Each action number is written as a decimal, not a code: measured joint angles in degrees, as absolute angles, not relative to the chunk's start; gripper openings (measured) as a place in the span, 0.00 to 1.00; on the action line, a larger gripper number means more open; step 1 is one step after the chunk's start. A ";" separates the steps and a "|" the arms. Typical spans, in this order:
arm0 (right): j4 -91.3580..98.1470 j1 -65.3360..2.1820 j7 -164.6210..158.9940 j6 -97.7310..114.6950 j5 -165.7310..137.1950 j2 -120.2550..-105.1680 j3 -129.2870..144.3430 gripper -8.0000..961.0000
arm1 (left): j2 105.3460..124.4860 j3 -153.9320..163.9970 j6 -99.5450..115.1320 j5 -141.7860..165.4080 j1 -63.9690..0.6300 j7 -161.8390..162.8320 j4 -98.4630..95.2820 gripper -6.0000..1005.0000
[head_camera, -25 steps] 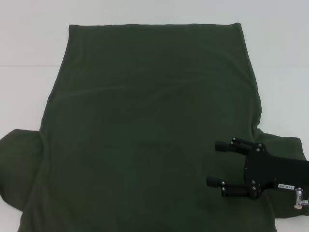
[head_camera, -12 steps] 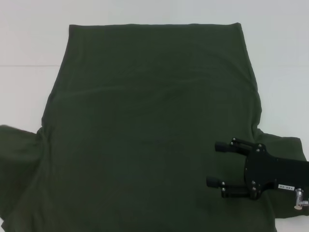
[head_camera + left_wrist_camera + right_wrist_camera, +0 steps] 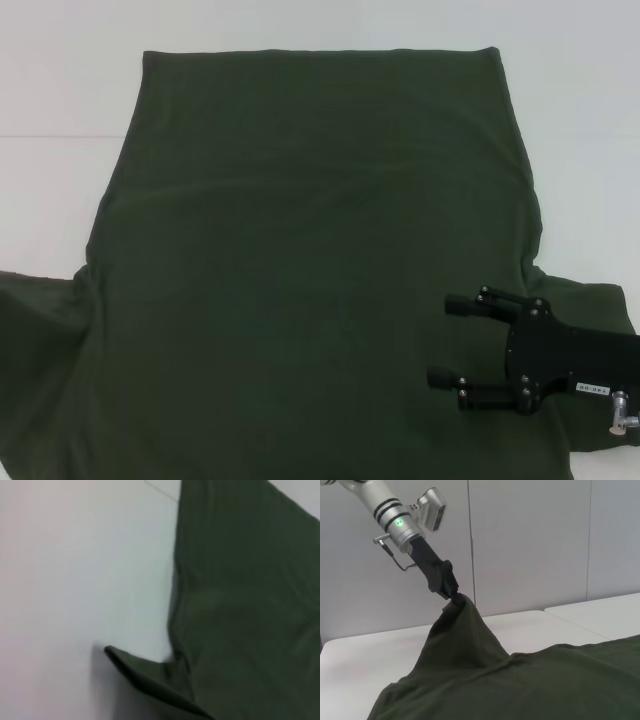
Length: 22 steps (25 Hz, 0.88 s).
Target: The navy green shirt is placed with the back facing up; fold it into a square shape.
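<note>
The navy green shirt [image 3: 310,250] lies spread, plain back up, over most of the white table [image 3: 60,100]. Its left sleeve [image 3: 35,340] is raised and runs off the head view's left edge. In the right wrist view my left gripper [image 3: 452,596] is shut on that sleeve's tip and holds it up in a peak [image 3: 462,630] above the table. My right gripper [image 3: 440,338] hovers open over the shirt's near right part, beside the right sleeve [image 3: 590,310], fingers pointing toward the shirt's middle and holding nothing. The left wrist view shows the shirt's side edge [image 3: 240,580] and a lifted fold [image 3: 145,677].
Bare white table shows beyond the shirt's far hem [image 3: 320,25] and along both sides [image 3: 590,150]. A grey panelled wall [image 3: 530,540] stands behind the table in the right wrist view.
The left sleeve, already running past the head view's left edge a second ago, has been lifted higher. The right gripper has not moved.
</note>
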State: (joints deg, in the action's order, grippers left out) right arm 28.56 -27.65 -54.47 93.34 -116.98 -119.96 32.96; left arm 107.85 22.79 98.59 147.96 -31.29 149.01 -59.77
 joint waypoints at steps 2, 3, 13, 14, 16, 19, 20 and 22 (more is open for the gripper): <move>28.54 -27.59 -54.45 93.34 -116.97 -119.96 32.95 0.95 | 108.17 22.86 99.06 147.13 -31.64 149.30 -59.77 0.03; 28.45 -27.51 -54.37 93.34 -116.95 -119.96 32.95 0.95 | 108.53 22.95 99.40 146.59 -31.98 149.47 -59.78 0.03; 28.24 -27.54 -54.28 93.38 -116.89 -119.96 32.95 0.95 | 114.15 23.80 97.86 145.76 -35.94 149.68 -56.76 0.04; 28.23 -27.55 -54.28 93.39 -116.89 -119.96 32.96 0.95 | 114.54 24.03 97.31 145.65 -36.04 149.53 -55.99 0.04; 28.21 -27.56 -54.27 93.40 -116.89 -119.96 32.96 0.95 | 115.43 24.50 95.44 145.45 -36.06 149.35 -54.64 0.04; 28.21 -27.57 -54.26 93.43 -116.89 -119.96 32.96 0.95 | 116.45 24.44 93.38 143.90 -35.64 148.59 -52.92 0.05; 28.21 -27.56 -54.25 93.43 -116.89 -119.96 32.96 0.95 | 116.49 24.34 93.13 142.22 -35.45 148.08 -51.54 0.05; 28.21 -27.53 -54.24 93.43 -116.89 -119.96 32.95 0.95 | 116.09 24.28 93.04 139.31 -35.27 147.12 -48.18 0.05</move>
State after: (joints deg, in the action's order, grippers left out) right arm 28.21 -27.53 -54.24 93.43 -116.89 -119.96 32.95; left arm 116.09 24.28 93.04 139.31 -35.27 147.12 -48.18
